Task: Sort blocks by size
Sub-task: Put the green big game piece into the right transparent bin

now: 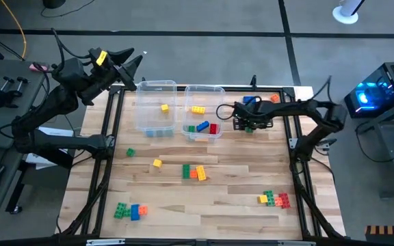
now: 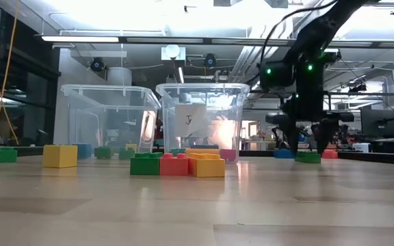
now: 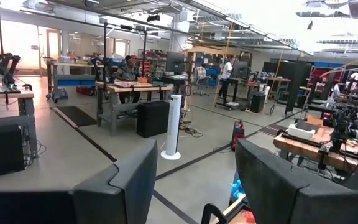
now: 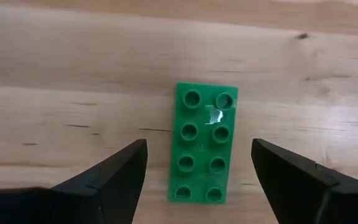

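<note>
A green eight-stud brick (image 4: 204, 149) lies flat on the wooden table, near the far right (image 1: 250, 130). My right gripper (image 4: 197, 144) hangs open just above it, pointing down, with one finger on either side of the brick's long sides, touching nothing; it also shows in the low view (image 2: 307, 145). My left gripper (image 1: 125, 65) is open and empty, raised beyond the table's far left corner and facing into the room (image 3: 197, 180). Other blocks lie loose on the table, and some lie in two clear bins.
Two clear bins (image 1: 154, 85) (image 1: 204, 89) stand at the far middle, left of my right gripper. A blue block (image 1: 250, 100) and an orange block (image 1: 273, 98) lie behind it. Joined rows lie at the middle (image 1: 194, 172), near left (image 1: 130, 211) and near right (image 1: 274, 199).
</note>
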You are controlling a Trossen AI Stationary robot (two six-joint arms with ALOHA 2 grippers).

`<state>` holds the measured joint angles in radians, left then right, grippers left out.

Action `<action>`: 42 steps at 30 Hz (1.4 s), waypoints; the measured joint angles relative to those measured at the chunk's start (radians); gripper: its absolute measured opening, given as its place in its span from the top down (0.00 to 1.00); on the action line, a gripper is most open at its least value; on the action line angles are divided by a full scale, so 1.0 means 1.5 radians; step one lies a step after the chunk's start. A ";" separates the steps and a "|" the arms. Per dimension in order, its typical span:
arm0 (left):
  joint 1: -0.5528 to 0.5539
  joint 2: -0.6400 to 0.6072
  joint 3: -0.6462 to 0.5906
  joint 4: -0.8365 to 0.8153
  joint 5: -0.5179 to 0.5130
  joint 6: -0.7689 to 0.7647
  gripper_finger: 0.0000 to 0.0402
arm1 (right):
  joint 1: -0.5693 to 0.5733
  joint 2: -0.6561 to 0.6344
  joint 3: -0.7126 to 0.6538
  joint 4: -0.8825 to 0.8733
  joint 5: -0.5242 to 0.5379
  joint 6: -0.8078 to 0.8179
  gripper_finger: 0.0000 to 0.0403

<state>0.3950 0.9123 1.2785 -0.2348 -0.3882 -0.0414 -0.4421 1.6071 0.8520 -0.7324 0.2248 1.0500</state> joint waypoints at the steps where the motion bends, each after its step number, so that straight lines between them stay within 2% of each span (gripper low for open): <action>1: 0.000 0.000 0.000 0.000 0.000 0.000 0.50 | 0.000 0.012 0.000 0.001 0.001 0.000 0.29; 5: 0.000 0.000 0.000 0.000 0.000 -0.004 0.50 | -0.001 0.048 0.004 0.008 -0.009 -0.017 0.30; 8: 0.000 0.000 0.000 0.000 0.000 -0.005 0.50 | -0.001 0.059 0.004 0.017 -0.012 -0.039 0.36; 10: 0.000 0.000 0.000 0.000 0.000 -0.005 0.50 | -0.001 0.058 0.004 0.018 -0.014 -0.043 0.45; 13: 0.000 0.000 0.000 0.000 0.000 -0.006 0.50 | -0.004 0.043 0.003 0.011 -0.005 -0.068 0.66; 16: 0.000 0.000 0.000 0.000 0.000 -0.006 0.50 | -0.014 0.021 0.006 -0.016 0.014 -0.108 0.66; 22: 0.000 0.000 0.000 0.000 -0.001 -0.006 0.50 | -0.063 -0.080 0.061 -0.142 0.117 -0.184 0.66; 25: 0.000 0.000 0.000 0.000 -0.005 -0.005 0.50 | -0.089 -0.143 0.099 -0.091 0.123 -0.227 0.66; 27: 0.000 0.000 0.000 0.000 -0.007 -0.005 0.50 | -0.101 -0.180 0.114 0.002 0.083 -0.272 0.66; 31: 0.000 0.000 0.000 0.000 -0.007 -0.005 0.50 | -0.105 -0.202 0.122 0.256 -0.096 -0.304 0.66; 33: 0.000 0.000 0.000 0.000 -0.007 -0.005 0.50 | -0.088 -0.193 0.123 0.338 -0.150 -0.293 0.66; 38: 0.000 0.000 0.000 0.000 -0.009 -0.006 0.50 | -0.017 -0.137 0.122 0.426 -0.193 -0.269 0.66; 42: 0.000 0.000 0.000 0.000 -0.012 -0.006 0.50 | 0.027 -0.098 0.122 0.460 -0.223 -0.307 0.66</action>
<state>0.3954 0.9123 1.2785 -0.2344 -0.4055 -0.0505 -0.4018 1.4601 1.0351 -0.0420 -0.1103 0.5900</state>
